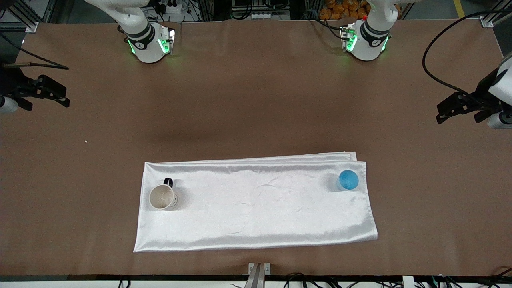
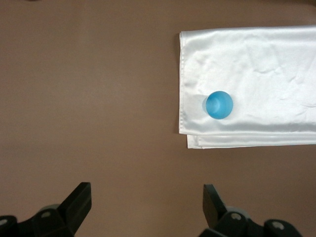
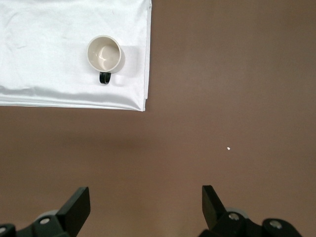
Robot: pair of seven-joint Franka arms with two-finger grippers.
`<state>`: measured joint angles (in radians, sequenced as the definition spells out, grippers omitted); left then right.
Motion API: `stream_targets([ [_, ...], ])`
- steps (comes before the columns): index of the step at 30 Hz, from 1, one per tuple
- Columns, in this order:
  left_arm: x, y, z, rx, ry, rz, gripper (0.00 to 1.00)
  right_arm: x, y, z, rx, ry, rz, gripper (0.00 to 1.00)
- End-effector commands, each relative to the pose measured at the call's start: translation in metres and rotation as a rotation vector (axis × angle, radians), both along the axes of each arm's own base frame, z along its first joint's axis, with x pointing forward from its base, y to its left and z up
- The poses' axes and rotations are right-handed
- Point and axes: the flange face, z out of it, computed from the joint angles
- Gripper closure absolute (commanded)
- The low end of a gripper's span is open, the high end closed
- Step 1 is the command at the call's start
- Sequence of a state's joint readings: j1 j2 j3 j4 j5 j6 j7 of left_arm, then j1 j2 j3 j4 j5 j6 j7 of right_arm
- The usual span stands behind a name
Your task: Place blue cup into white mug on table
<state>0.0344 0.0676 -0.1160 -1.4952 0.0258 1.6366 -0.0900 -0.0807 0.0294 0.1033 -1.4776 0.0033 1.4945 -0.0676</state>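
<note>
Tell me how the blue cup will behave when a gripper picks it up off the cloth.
The blue cup looks like thin, translucent plastic, so probably light and easily squeezed. It stands upright on the shiny white cloth, which may slide or bunch if the cup is nudged. Being small and handleless, it could tip from a sideways bump.

Metal frame rails (image 1: 24, 18), cables, orange objects (image 1: 344, 8) past table edge.

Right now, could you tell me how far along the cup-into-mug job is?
Nothing looks done yet. The blue cup stands on the white cloth toward the left arm's end, apart from the white mug at the right arm's end; the mug is empty. The left gripper and right gripper are open over bare table, holding nothing. Picking, carrying and placing remain.
</note>
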Motion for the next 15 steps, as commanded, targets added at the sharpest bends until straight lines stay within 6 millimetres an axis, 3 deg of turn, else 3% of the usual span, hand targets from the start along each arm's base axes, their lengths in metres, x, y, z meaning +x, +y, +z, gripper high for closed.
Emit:
stream_targets([
  [1, -0.0047, -0.0019, 0.0012, -0.019, 0.011, -0.007, 0.0, -0.0019, -0.0025, 0.002, 0.013, 0.003, 0.0, 0.0],
  [15, -0.0014, 0.0004, -0.0057, -0.04, 0.025, -0.003, 0.0, -0.0028, -0.0024, 0.0025, 0.013, 0.006, 0.0, 0.0],
])
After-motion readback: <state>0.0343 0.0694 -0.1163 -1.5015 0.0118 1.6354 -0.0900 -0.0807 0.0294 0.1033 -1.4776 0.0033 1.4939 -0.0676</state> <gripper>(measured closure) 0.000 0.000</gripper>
